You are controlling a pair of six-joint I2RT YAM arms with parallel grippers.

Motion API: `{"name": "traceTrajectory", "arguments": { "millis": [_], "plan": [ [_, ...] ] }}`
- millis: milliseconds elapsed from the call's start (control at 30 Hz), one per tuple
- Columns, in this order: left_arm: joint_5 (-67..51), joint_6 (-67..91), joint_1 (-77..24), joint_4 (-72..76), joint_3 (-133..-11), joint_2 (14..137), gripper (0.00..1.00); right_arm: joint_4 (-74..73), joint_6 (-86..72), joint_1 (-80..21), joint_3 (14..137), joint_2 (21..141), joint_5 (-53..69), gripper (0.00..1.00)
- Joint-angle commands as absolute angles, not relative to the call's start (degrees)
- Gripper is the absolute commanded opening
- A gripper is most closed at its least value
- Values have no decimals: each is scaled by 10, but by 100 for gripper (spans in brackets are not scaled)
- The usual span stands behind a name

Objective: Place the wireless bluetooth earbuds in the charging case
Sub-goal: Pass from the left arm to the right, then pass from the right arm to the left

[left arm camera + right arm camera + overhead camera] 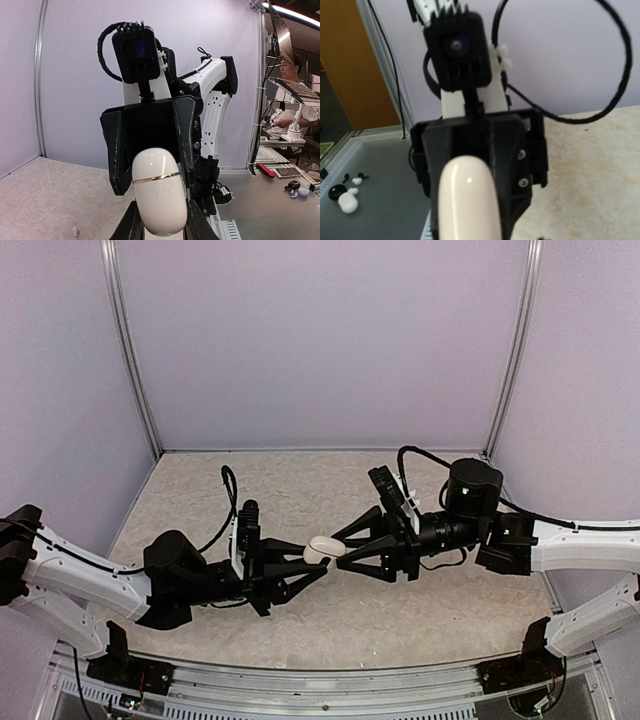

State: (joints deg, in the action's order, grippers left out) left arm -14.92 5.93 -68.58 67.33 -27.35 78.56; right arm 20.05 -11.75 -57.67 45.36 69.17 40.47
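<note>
End effectors, 2 in all, sit nose to nose in mid-air above the surface (300, 480), w/ 1 charging case (320, 548) between them. Left end effector (309, 562) pinches the case's near end. In the left wrist view its 2 fingers (129, 226) sit tight against both sides of the white shell at frame bottom. Right end effector (342, 550) faces it from the opp. side. Its 2 jaws flank the case's other end, just beside it, but can't tell whether they press on it or stand just off. Case is 1 white oval pod, looks closed, w/ 1 thin gold band (156, 177) across it. It hangs clear of the surface, approx. midway btwn the 2 arms. Behind the case, the left wrist view shows the other arm's camera block (136, 52). 1 black cable (600, 75) loops across the right wrist view. Surface is beige, speckled, w/ 3 lilac walls (320, 340) around it. Outside the cell, a grey side surface (385, 200) carries a few small bits: 2 tiny black specks (345, 176), 1 black round thing (337, 191) and 3 white blobs (348, 202). All are too small and blurred to say whether any are the earbuds. 1 person (287, 70) sits at a desk at far right of the left wrist view.
</note>
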Motion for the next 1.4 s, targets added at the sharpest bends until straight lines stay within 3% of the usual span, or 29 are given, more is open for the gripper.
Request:
{"name": "traceTrajectory", "arguments": {
  "millis": [0, 200, 400, 600, 800, 933, 1367],
  "plan": [
    [-146, 49, -688, 679, -291, 790, 11, 210, -121, -585, 470, 702, 416, 44],
    [-135, 35, -693, 661, -295, 792, 12, 209, -119, -586, 468, 697, 412, 33],
    [-113, 26, -693, 618, -298, 779, 27, 191, -108, -586, 468, 691, 402, 23],
    [-99, 19, -694, 572, -297, 758, 36, 166, -94, -586, 470, 686, 387, 20],
    [-91, 20, -694, 555, -303, 752, 37, 151, -87, -586, 471, 686, 381, 17],
    [-92, 24, -694, 540, -316, 754, 43, 145, -84, -586, 472, 685, 379, 17],
    [-89, 24, -694, 536, -322, 765, 25, 145, -80, -586, 470, 680, 374, 16]
  ]
}}
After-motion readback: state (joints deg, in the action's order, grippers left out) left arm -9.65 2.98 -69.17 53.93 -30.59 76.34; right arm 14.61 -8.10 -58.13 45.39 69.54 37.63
